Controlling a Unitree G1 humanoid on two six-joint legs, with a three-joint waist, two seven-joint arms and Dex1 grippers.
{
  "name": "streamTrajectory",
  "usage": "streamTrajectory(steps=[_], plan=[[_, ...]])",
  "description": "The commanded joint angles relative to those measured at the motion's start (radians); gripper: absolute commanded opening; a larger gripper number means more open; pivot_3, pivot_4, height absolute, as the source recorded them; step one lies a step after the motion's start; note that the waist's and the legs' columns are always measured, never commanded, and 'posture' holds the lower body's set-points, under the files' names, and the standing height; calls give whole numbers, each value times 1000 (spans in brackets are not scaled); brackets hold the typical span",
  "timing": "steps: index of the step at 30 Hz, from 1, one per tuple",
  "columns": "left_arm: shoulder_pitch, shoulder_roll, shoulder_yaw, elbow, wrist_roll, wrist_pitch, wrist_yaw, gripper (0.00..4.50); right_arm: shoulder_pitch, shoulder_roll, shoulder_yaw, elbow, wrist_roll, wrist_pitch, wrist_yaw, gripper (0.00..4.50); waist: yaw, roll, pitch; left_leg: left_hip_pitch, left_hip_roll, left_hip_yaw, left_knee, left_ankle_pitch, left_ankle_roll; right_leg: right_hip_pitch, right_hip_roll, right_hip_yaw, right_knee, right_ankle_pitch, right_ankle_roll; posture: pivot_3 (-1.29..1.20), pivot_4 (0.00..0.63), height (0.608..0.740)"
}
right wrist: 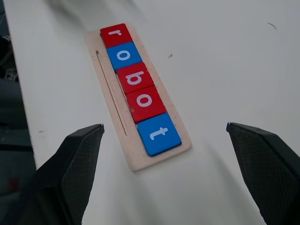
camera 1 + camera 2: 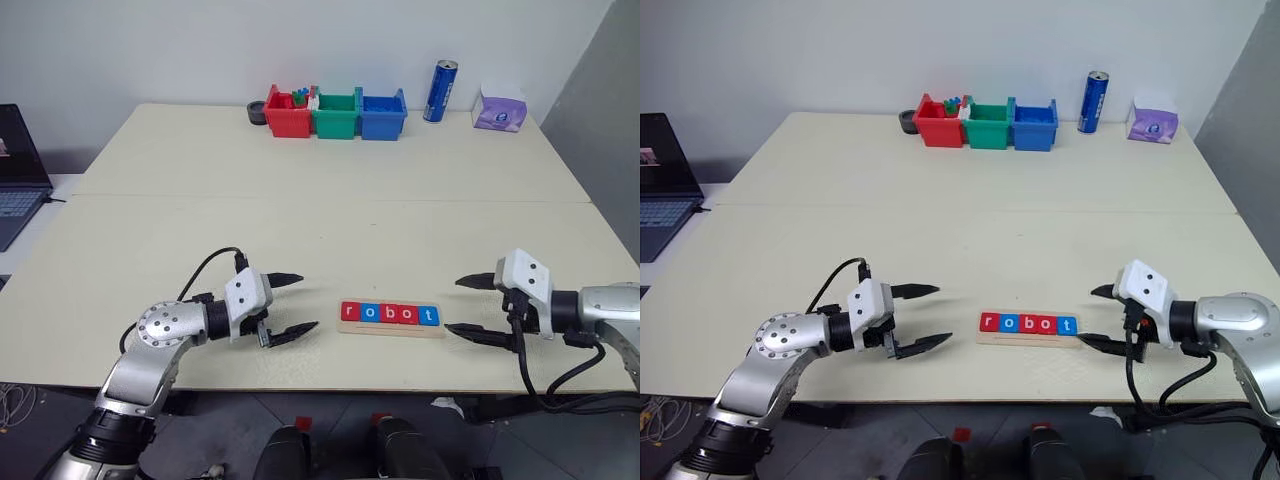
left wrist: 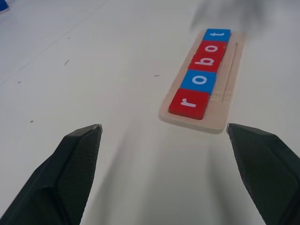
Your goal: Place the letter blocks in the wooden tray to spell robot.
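The wooden tray (image 2: 392,328) lies near the table's front edge, between my two grippers. Several letter blocks (image 2: 390,314) sit in a row on it, reading r, o, b, o, t, in red, blue, red, red, blue. The same row of blocks (image 1: 139,87) on the tray (image 1: 118,103) appears in the right wrist view, and the blocks (image 3: 204,70) in the left wrist view. My left gripper (image 2: 291,304) hovers open to the tray's left, empty. On the tray's right, my right gripper (image 2: 465,306) is open and holds nothing.
Red (image 2: 288,115), green (image 2: 335,114) and blue (image 2: 382,113) plastic bins stand at the table's far edge, with a blue can (image 2: 440,91) and a purple tissue pack (image 2: 499,110) to their right. A laptop (image 2: 20,170) sits at the far left.
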Motion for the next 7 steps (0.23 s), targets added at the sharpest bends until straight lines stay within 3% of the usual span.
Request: streamTrajectory(steps=[1, 7], plan=[[-16, 25, 22, -49, -52, 20, -44, 4500, 5, -7, -50, -43, 50, -18, 6, 4458, 0, 0, 0, 0, 0, 0, 0, 0, 0, 0, 0, 0, 0, 0, 0, 0, 150, 740], [-19, 31, 13, -62, -91, 68, -76, 4500, 11, -21, -53, -26, 63, -41, 13, 4458, 0, 0, 0, 0, 0, 0, 0, 0, 0, 0, 0, 0, 0, 0, 0, 0, 150, 740]])
